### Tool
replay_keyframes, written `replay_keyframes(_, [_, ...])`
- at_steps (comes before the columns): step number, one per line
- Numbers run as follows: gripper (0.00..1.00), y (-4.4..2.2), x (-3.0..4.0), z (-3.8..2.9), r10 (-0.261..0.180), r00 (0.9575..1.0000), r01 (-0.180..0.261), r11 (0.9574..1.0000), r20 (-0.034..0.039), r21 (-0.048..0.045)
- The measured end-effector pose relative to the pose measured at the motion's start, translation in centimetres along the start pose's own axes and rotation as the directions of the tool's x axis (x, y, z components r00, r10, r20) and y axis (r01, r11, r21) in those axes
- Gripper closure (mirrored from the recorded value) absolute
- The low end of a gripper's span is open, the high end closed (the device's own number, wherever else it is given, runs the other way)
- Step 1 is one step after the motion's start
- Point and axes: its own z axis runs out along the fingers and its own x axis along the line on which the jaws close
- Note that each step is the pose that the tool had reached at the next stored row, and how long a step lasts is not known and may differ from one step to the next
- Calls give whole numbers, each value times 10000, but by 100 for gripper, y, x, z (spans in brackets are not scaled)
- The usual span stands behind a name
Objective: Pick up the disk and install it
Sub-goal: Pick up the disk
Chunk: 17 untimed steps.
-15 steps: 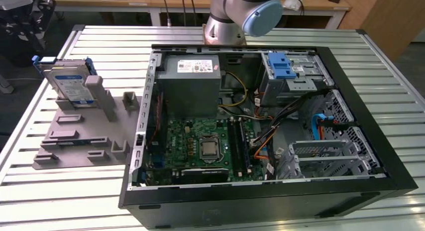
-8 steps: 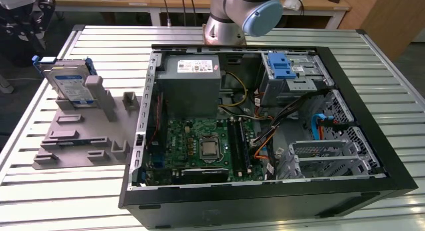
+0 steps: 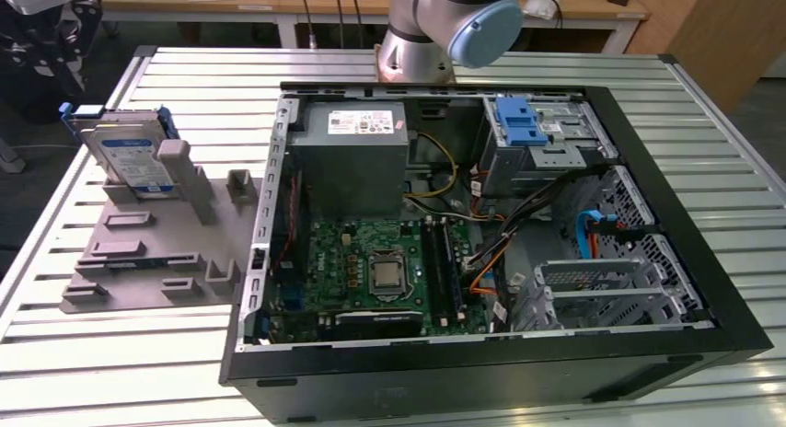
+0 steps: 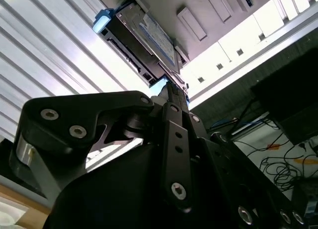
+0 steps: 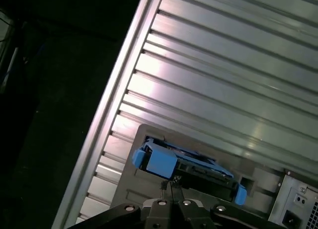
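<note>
The disk [image 3: 129, 160], a silver drive with a blue-and-white label and a blue bracket, stands on edge in a grey holder [image 3: 147, 252] at the exterior view's left. In the first wrist view my gripper [image 5: 171, 183] points at the disk's [image 5: 186, 164] upper edge, between its blue bracket ends, with the two thin fingers pressed together and nothing between them. The second wrist view has the gripper [image 4: 171, 87] close to the disk [image 4: 146, 38], and I cannot tell whether they touch.
An open computer case [image 3: 687, 215] lies on the slatted metal table [image 3: 98, 372], with a motherboard, cables and a drive bay with a blue latch [image 3: 525, 123] at its far right. The arm's base [image 3: 430, 31] stands behind the case. The table's edge [image 5: 107, 119] runs close beside the holder.
</note>
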Motion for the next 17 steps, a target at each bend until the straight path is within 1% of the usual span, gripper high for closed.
replay_keyframes(4, [89,0,0,1,-404,9992,404,9992,-10,3])
replay_keyframes(9, [89,0,0,1,-953,9954,953,9954,-19,11])
replay_keyframes(13, [89,0,-1,2,-1362,9907,1362,9907,-7,25])
replay_keyframes(17, [89,0,0,3,-1823,9832,1823,9832,-10,33])
